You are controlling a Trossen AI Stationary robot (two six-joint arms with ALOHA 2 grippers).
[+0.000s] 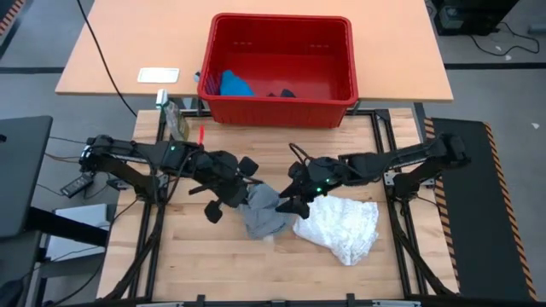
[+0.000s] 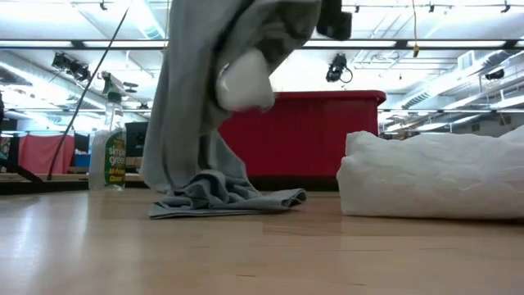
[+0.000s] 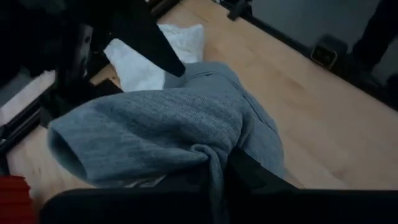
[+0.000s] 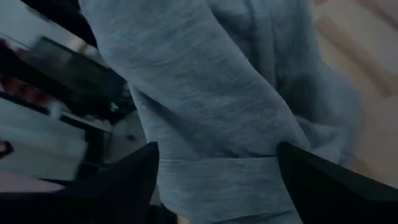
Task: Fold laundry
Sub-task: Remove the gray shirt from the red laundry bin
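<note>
Working over my wooden table, largest thing first: the red basket sits at the far edge, and inside it I can see the bright blue garment with the dark navy garment lying just beside it on the basket floor. Out on the table, the white lacy garment lies in a rumpled heap on my right side, flat on the wood, beside the grey one. And in the middle, between both my arms, hangs the grey garment: its upper part is lifted off the table while its lower hem pools in folds on the wood, which the low view shows plainly. My left gripper is clamped on the grey cloth at its left side; the left wrist view has the fabric bunched right down over my fingers. My right gripper is at the cloth's right side, and the right wrist view shows the grey knit filling the space between my two dark fingers, but they are wide open, so I am not pinching it there. Smallest, a green spray bottle stands near the basket's left corner, beside a white card.
</note>
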